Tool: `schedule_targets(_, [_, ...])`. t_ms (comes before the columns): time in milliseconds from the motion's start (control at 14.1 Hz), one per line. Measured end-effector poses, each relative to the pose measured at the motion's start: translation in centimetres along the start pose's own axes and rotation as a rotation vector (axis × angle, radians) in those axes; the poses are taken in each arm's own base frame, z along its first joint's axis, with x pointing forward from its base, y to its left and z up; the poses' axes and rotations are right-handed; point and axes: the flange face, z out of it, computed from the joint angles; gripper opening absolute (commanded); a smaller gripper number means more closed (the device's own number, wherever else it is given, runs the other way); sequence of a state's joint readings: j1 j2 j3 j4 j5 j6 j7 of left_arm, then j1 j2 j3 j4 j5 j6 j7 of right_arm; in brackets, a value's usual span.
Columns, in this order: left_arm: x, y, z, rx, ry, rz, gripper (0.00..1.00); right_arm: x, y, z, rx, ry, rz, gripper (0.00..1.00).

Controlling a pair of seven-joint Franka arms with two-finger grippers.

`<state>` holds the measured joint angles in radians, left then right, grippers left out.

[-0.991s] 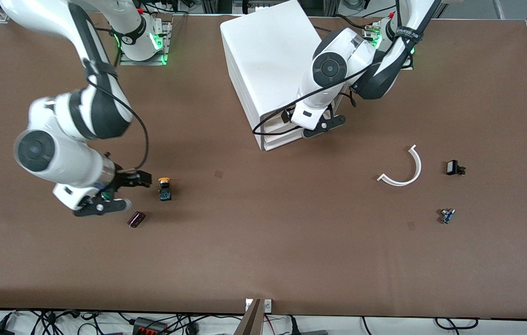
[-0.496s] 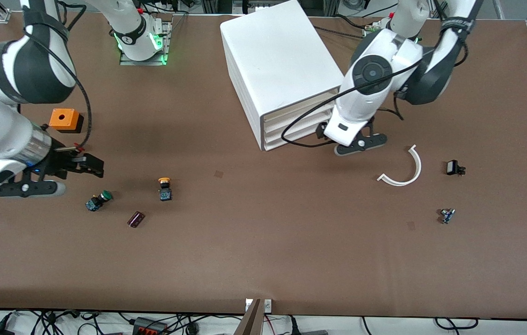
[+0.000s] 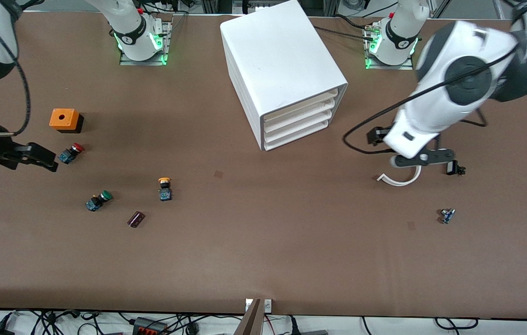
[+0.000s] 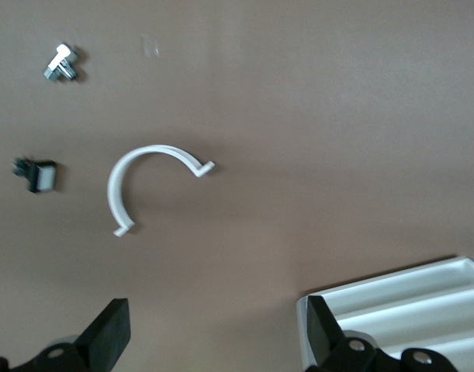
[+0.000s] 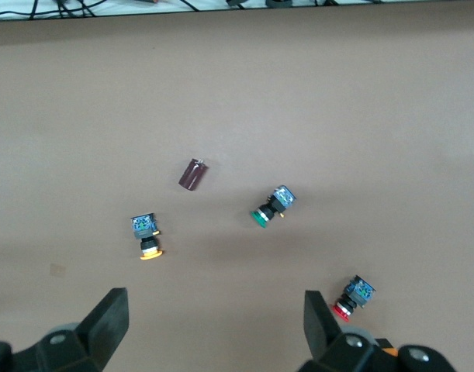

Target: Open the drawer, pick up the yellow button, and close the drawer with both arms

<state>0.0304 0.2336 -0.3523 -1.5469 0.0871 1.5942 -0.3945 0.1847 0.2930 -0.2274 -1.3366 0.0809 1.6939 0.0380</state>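
The white cabinet (image 3: 277, 56) stands at the middle of the table. Its top drawer (image 3: 301, 103) sits flush with the three below it. The yellow-capped button (image 3: 165, 188) stands on the table toward the right arm's end, untouched; it also shows in the right wrist view (image 5: 147, 236). My right gripper (image 3: 35, 157) is open and empty beside the red-capped button (image 3: 70, 152), well apart from the yellow one. My left gripper (image 3: 376, 136) is open and empty, up between the cabinet and a white curved strip (image 3: 403, 179). The drawer fronts show in the left wrist view (image 4: 407, 310).
An orange box (image 3: 62, 118), a green-capped button (image 3: 98, 200) and a dark cylinder (image 3: 136, 219) lie near the right arm's end. A small black part (image 3: 454, 168) and a small metal part (image 3: 447, 215) lie near the left arm's end.
The right gripper has drawn away from the yellow button toward its end of the table. The left gripper has left the drawer fronts and risen toward the curved strip.
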Motion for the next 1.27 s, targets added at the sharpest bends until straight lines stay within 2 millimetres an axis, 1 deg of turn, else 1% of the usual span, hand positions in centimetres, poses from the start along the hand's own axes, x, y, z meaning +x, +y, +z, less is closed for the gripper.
schedule_targets(71, [0.2, -1.9, -1.1, 0.0, -0.012, 0.041, 1.0, 0.0, 1.5, -0.6, 0.011, 0.008, 0.019, 1.0])
schedule_targets(212, [0.1, -5.5, -2.7, 0.002, -0.053, 0.095, 1.0, -0.5, 3.8, -2.4, 0.03, 0.023, 0.041, 1.0])
schedule_targets(354, [0.2, -8.8, -3.8, -0.007, -0.07, 0.15, 1.0, -1.5, 5.2, -4.2, 0.038, 0.028, 0.037, 1.0])
schedule_targets(425, [0.3, -9.8, -4.4, -0.013, -0.062, 0.166, 1.0, -1.8, 5.6, -4.8, 0.035, 0.032, 0.023, 1.0])
schedule_targets(496, [0.2, -10.3, -5.0, -0.021, -0.055, 0.176, 1.0, -2.0, 5.8, -5.1, 0.031, 0.034, 0.014, 1.0])
schedule_targets(637, [-0.2, -10.8, -5.8, -0.045, -0.036, 0.172, 1.0, -2.1, 5.7, -5.0, 0.023, 0.022, 0.004, 1.0])
schedule_targets(850, [-0.5, -13.2, -6.5, -0.067, 0.067, 0.138, 1.0, -2.6, 5.7, -3.8, -0.033, -0.022, -0.011, 1.0])
schedule_targets(991, [-1.6, -14.2, -6.6, -0.07, 0.165, 0.119, 1.0, -3.3, 5.3, -3.0, -0.044, -0.043, -0.021, 1.0])
schedule_targets(1062, [-2.6, -14.2, -6.5, -0.068, 0.19, 0.12, 1.0, -3.7, 5.3, -2.8, -0.043, -0.046, -0.022, 1.0])
schedule_targets(1133, [-3.5, -13.9, -6.5, -0.065, 0.2, 0.129, 1.0, -4.2, 5.3, -2.6, -0.043, -0.042, -0.022, 1.0])
schedule_targets(1274, [-4.8, -12.6, -6.4, -0.061, 0.204, 0.153, 1.0, -5.2, 5.4, -2.3, -0.042, -0.03, -0.023, 1.0])
